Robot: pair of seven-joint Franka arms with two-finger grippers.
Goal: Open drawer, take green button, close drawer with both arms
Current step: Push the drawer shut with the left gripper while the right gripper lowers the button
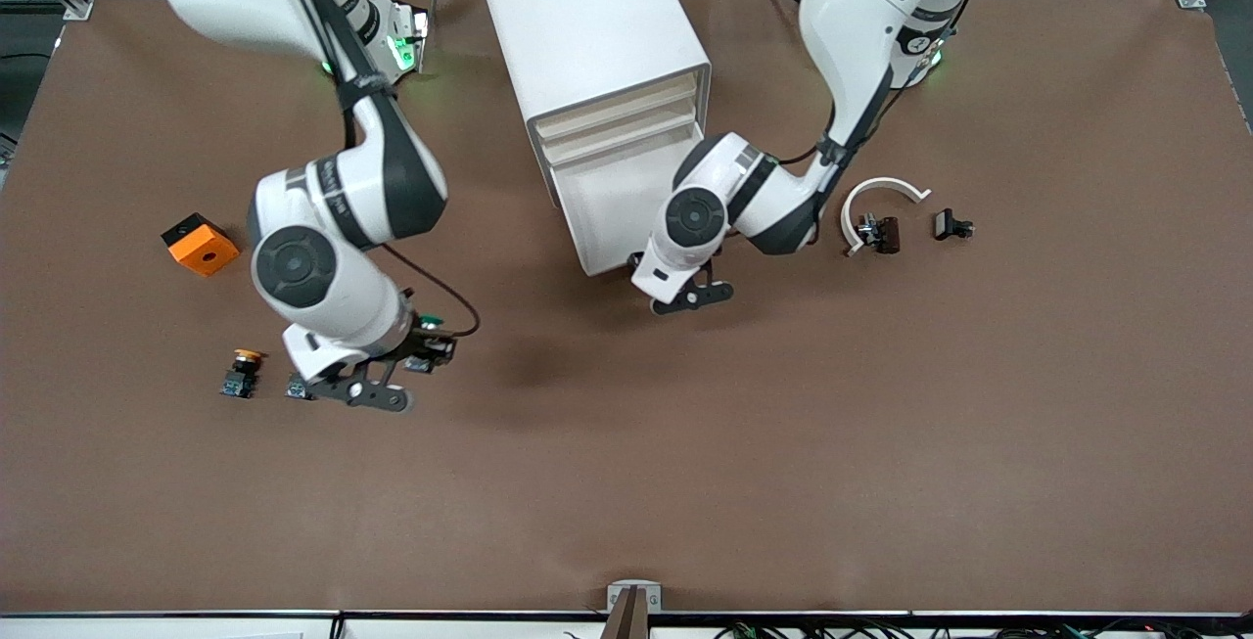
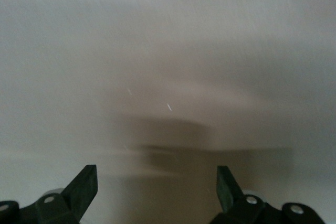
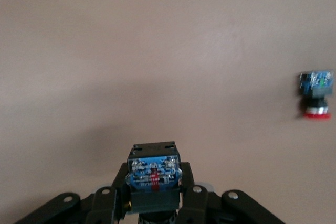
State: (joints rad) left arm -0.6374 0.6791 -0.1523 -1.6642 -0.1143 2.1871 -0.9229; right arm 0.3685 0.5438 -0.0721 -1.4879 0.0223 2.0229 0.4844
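My right gripper (image 1: 423, 353) is shut on the green-capped button (image 1: 429, 324) and holds it well above the table, toward the right arm's end. In the right wrist view the button's blue-ended dark body (image 3: 154, 174) sits between the fingers (image 3: 118, 192); its cap is hidden there. My left gripper (image 1: 697, 295) is open and empty at the lower corner of the white drawer cabinet (image 1: 587, 32), beside the bottom drawer's front (image 1: 612, 213). The left wrist view shows only the bare table top between the open fingertips (image 2: 84, 184).
An orange-capped button (image 1: 242, 371) and a red-capped button (image 3: 316, 95) lie on the table next to my right gripper. An orange block (image 1: 201, 244) lies farther from the camera. A white curved piece (image 1: 881, 191) and small dark parts (image 1: 951, 225) lie toward the left arm's end.
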